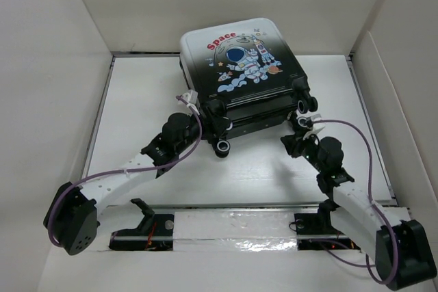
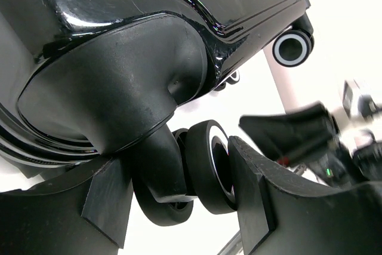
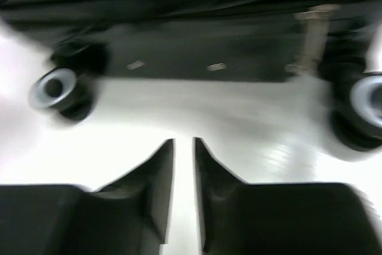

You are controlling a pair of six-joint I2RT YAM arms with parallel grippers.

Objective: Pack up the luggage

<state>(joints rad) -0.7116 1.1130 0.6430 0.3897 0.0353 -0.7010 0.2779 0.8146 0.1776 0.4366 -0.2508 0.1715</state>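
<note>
The luggage (image 1: 239, 59) lies closed on the white table, astronaut and red "Space" print facing up, wheels toward me. My left gripper (image 1: 207, 111) is at its near left corner. In the left wrist view the jaws (image 2: 179, 159) are shut on a black-and-white twin wheel (image 2: 206, 165), one pad against the wheel's face, the other against its caster, under the glossy shell (image 2: 119, 58). My right gripper (image 1: 296, 133) hovers just in front of the near right corner. Its jaws (image 3: 183, 141) stand a narrow slit apart with nothing between them. Beyond them are the blurred shell (image 3: 209, 46) and a wheel (image 3: 57, 91).
White walls (image 1: 55, 66) enclose the table on the left, back and right. A taped strip (image 1: 233, 227) runs along the near edge between the arm bases. Another wheel (image 1: 222, 147) sticks out toward me near the left gripper. The right arm (image 2: 292, 129) shows blurred in the left wrist view.
</note>
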